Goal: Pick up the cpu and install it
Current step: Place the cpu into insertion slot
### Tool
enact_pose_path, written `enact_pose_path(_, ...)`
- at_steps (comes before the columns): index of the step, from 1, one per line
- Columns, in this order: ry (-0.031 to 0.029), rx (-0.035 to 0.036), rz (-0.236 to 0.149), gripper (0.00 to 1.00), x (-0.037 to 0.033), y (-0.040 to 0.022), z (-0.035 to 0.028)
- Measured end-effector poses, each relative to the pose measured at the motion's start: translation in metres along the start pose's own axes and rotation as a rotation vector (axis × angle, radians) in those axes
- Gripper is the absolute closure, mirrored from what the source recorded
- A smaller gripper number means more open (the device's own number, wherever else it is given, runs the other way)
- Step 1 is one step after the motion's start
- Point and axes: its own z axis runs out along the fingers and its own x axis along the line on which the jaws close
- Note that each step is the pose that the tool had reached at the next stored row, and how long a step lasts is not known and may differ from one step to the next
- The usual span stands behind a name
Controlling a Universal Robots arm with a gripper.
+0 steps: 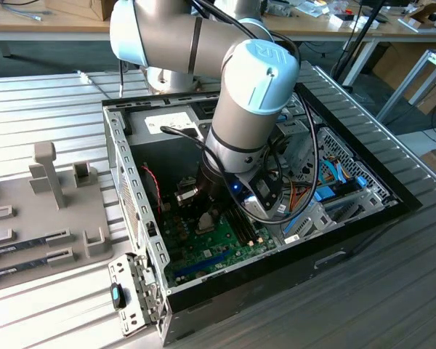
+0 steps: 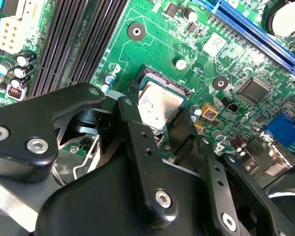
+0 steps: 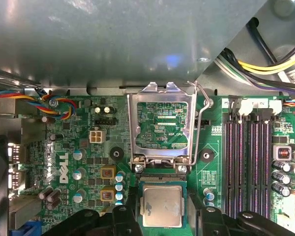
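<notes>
Tool (image 2: 160, 109) fingers (image 2: 137, 132) pinch the cpu (image 3: 162, 206) beside the open socket frame (image 3: 162, 125) — arm (image 1: 251, 94) leans in from the exterior view's twelve o'clock, wrist pointing down into the case (image 1: 120, 167).

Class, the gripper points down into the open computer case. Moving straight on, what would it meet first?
Probably the socket on the green motherboard, directly beneath the cpu that the gripper holds in its jaws. How much gap remains cannot be told.
</notes>
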Motion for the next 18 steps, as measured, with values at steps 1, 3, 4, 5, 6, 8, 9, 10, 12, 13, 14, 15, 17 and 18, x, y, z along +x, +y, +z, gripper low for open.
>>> enact_pose_path(1, 0.0001, 0.0003, 0.0, 0.53, 0.0004, -0.0001, 0.0005)
enact_pose_path(3, 0.0004, 0.0008, 0.0, 0.53, 0.0006, -0.0003, 0.0015)
enact_pose_path(4, 0.0004, 0.0007, 0.0, 0.53, 0.0006, -0.0003, 0.0019)
enact_pose_path(5, 0.0002, 0.0004, 0.0, 0.53, 0.0006, -0.0003, 0.0024)
enact_pose_path(6, 0.0003, 0.0006, 0.0, 0.53, 0.0006, -0.0003, 0.0024)
enact_pose_path(8, 0.0002, 0.0005, 0.0, 0.53, 0.0005, -0.0003, 0.0025)
enact_pose_path(9, 0.0002, 0.0004, 0.0, 0.53, 0.0005, -0.0003, 0.0026)
enact_pose_path(10, 0.0001, 0.0003, 0.0, 0.53, 0.0005, -0.0003, 0.0026)
enact_pose_path(12, 0.0001, 0.0004, 0.0, 0.53, 0.0005, -0.0003, 0.0026)
enact_pose_path(13, 0.0001, 0.0002, 0.0, 0.53, 0.0005, -0.0002, 0.0027)
enact_pose_path(14, 0.0, 0.0, 0.0, 0.51, 0.0005, -0.0002, 0.0028)
enact_pose_path(15, 0.0, 0.0, 0.0, 0.51, 0.0005, -0.0002, 0.0028)
enact_pose_path(17, 0.0001, 0.0003, 0.0, 0.45, 0.0005, -0.0003, 0.0028)
enact_pose_path(18, 0.0001, 0.0002, 0.0, 0.45, 0.0005, -0.0002, 0.0028)
